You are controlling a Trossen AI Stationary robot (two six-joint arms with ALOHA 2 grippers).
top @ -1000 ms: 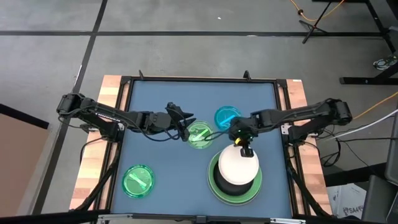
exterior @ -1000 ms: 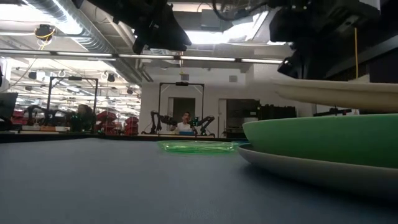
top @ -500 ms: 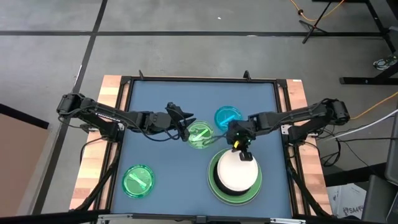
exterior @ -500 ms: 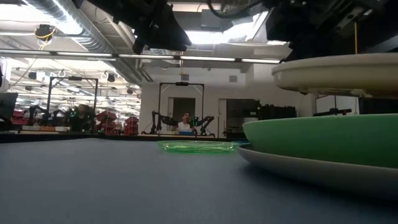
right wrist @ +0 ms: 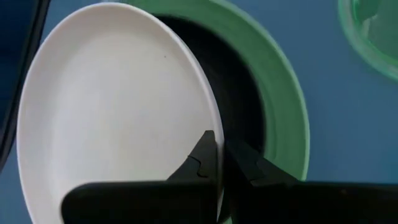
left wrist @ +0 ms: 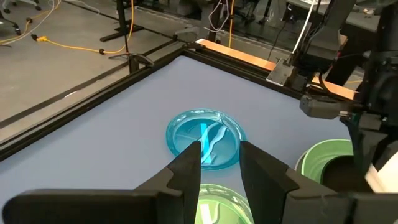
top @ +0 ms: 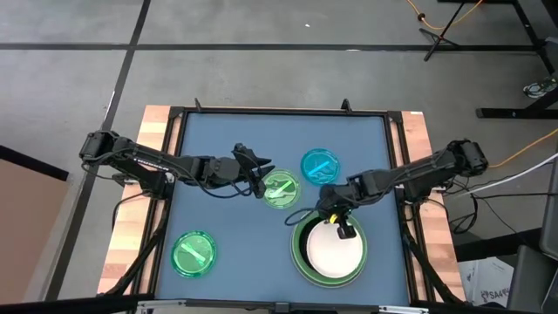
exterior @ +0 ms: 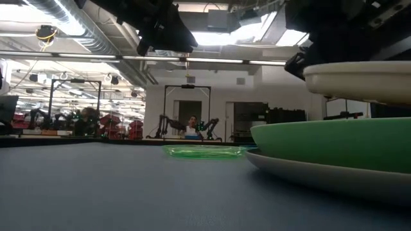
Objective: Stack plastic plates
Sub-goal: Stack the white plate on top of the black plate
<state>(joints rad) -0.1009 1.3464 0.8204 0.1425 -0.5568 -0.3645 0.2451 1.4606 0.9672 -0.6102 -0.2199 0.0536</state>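
The white plate [top: 331, 250] hangs just above a stack at the near right, with my right gripper [top: 336, 224] shut on its rim. That stack has a grey plate [exterior: 302, 172] at the bottom, a light green plate [exterior: 334, 144] on it, and a black plate [right wrist: 244, 93] inside the green one. Three small translucent plates lie flat on the blue table: green [top: 280, 189], blue [top: 320, 166] and green [top: 193, 253]. My left gripper [top: 259, 180] hovers open above the middle green plate's left edge, holding nothing. My right gripper pinches the white plate's rim [right wrist: 215, 138] on its far side, one finger above the rim and one below it. The fingers [right wrist: 205, 155] slant down from the table's far side. The plate hangs about level, clear of the plates under it.
A black frame and wooden side strips [top: 157, 131] border the blue table. The far edge and the near middle of the table [top: 253, 262] hold nothing. In the low view, a person sits in the room far behind.
My right gripper has carried the white plate toward the table's near edge, so the plate now hangs centred over the stack. The plate has come from tilted to about level.
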